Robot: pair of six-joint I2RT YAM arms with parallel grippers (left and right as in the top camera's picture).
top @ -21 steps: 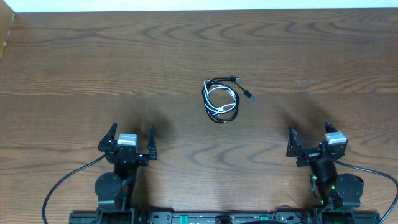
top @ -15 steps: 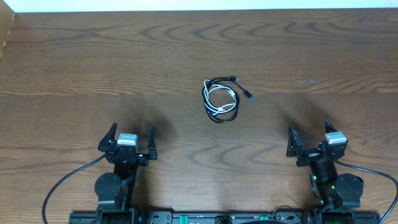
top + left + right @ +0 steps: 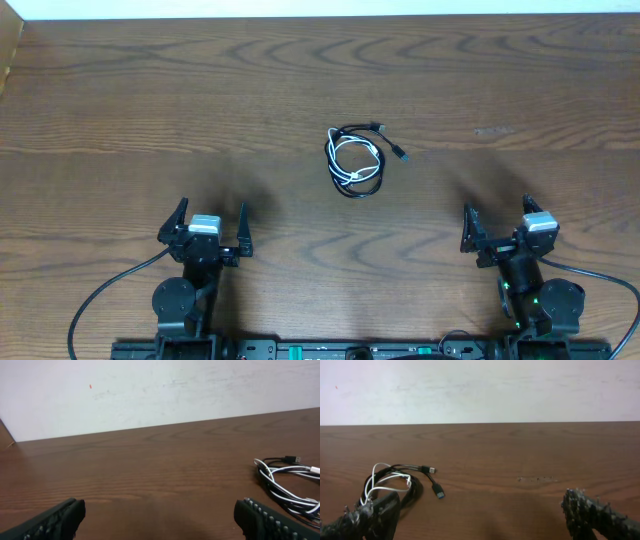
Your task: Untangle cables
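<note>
Nothing has moved: the left pincer (image 3: 212, 206) and right pincer (image 3: 497, 205) hang spread and empty by the tabletop's (image 3: 120, 110) near edge. The cables (image 3: 356, 163) lie coiled together mid-tabletop, well apart from both. Best to grip a loose plug end, not the bundle.

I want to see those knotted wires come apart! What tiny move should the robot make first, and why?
Probably reach the right tool forward toward the plug of the black cable. It and the left tool sit open and empty, far from the coil where the black cable and the white cable tangle, and that plug sticks out on the right.
</note>
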